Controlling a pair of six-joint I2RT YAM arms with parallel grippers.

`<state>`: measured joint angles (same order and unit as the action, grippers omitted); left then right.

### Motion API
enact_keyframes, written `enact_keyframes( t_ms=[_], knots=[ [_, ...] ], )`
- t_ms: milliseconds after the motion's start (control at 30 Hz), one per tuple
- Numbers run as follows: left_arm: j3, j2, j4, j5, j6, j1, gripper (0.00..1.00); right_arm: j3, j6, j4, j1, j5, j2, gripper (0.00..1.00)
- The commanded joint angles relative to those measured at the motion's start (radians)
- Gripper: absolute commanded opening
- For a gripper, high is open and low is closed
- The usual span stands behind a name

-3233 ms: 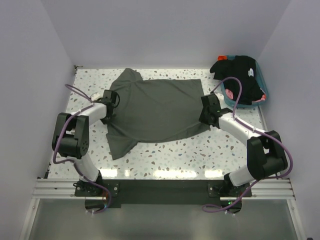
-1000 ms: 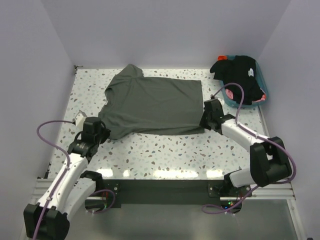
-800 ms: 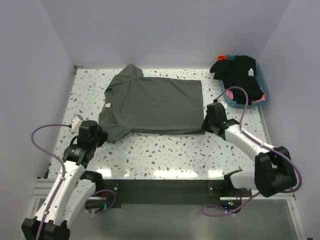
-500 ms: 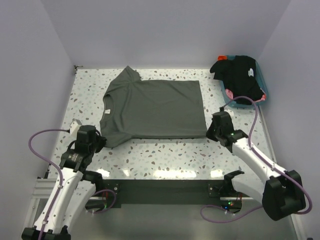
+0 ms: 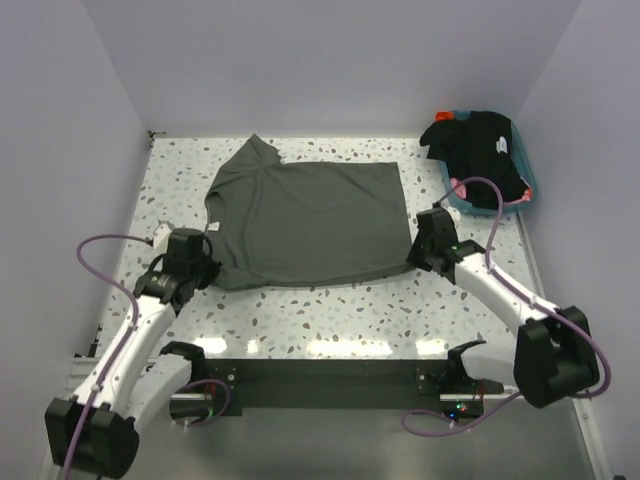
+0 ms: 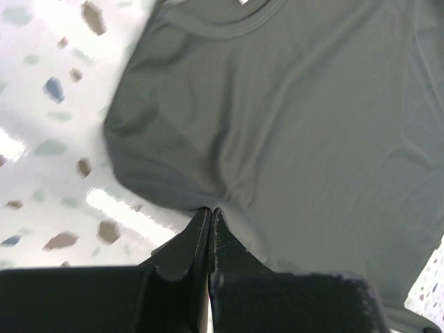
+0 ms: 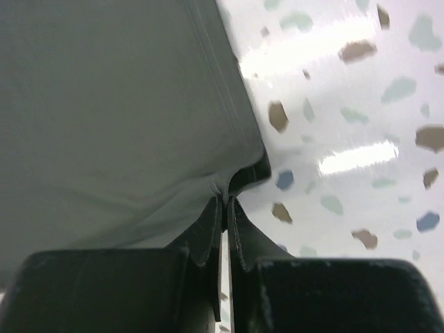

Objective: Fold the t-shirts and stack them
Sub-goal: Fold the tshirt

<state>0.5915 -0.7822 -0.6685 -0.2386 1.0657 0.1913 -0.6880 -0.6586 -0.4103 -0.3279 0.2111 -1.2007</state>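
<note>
Both my arms have shifted slightly toward the far side of the desk since half a second ago, and the sleeve that sprawled toward the near-left corner three seconds ago no longer sticks out.

From above, the olive t-shirt (image 5: 305, 225) lies flat in the middle of the desk (image 5: 350, 310), collar toward the left edge and one sleeve pointing at the far-left corner. My left pincer (image 5: 207, 266) sits at its near-left corner and my right pincer (image 5: 413, 256) at its near-right corner. The black t-shirts (image 5: 478, 150) are heaped in the teal tub (image 5: 522, 198) at the far-right corner.

In my left wrist view, the left pincer (image 6: 209, 211) is pressed together on a small pucker at the shirt's (image 6: 312, 125) near edge.

In my right wrist view, the right pincer (image 7: 225, 202) is pinching the hem corner, with bare desk (image 7: 347, 104) just beside it.

My worry is how little cloth each tip holds. If I lift or carry the edge over quickly, I judge that either corner could slip out and drop half-folded. If one arm leads the other, the fold line would skew. The far sleeve is loose and may bunch under the fold.
</note>
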Motion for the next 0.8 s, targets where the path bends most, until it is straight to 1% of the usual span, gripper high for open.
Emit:
enact_keyframes(
  t_ms=[0, 67, 100, 167, 200, 267, 300, 367, 400, 567, 700, 767],
  knots=[
    [0.126, -0.191, 0.211, 0.001, -0.071, 0.000, 0.00, -0.154, 0.043, 0.042, 0.003, 0.054, -0.101, 0.00],
    [0.174, -0.277, 0.268, -0.002, -0.088, 0.000, 0.00, -0.198, 0.054, 0.053, 0.004, 0.066, -0.192, 0.00],
    [0.226, -0.358, 0.279, -0.008, -0.099, 0.000, 0.00, -0.244, 0.059, 0.054, 0.004, 0.070, -0.224, 0.00],
    [0.302, -0.435, 0.312, -0.014, -0.115, 0.000, 0.00, -0.289, 0.065, 0.060, 0.004, 0.065, -0.313, 0.00],
    [0.327, -0.506, 0.322, -0.016, -0.128, 0.000, 0.00, -0.327, 0.066, 0.067, 0.006, 0.065, -0.339, 0.00],
    [0.379, -0.578, 0.339, -0.016, -0.141, 0.000, 0.00, -0.366, 0.070, 0.070, 0.012, 0.060, -0.411, 0.00],
    [0.433, -0.645, 0.339, -0.015, -0.153, 0.000, 0.00, -0.401, 0.070, 0.070, 0.015, 0.060, -0.436, 0.00],
    [0.488, -0.712, 0.345, -0.007, -0.170, 0.000, 0.00, -0.432, 0.068, 0.071, 0.027, 0.056, -0.471, 0.00],
    [0.537, -0.770, 0.345, -0.005, -0.180, 0.000, 0.00, -0.458, 0.067, 0.077, 0.035, 0.048, -0.503, 0.00],
    [0.666, -0.913, 0.354, 0.015, -0.210, -0.006, 0.00, -0.510, 0.059, 0.090, 0.075, 0.024, -0.577, 0.00],
    [0.712, -1.003, 0.368, 0.035, -0.223, -0.012, 0.00, -0.530, 0.054, 0.119, 0.098, 0.002, -0.622, 0.00],
    [0.719, -1.019, 0.376, 0.047, -0.223, -0.019, 0.00, -0.530, 0.051, 0.128, 0.115, -0.009, -0.629, 0.00]
  ],
)
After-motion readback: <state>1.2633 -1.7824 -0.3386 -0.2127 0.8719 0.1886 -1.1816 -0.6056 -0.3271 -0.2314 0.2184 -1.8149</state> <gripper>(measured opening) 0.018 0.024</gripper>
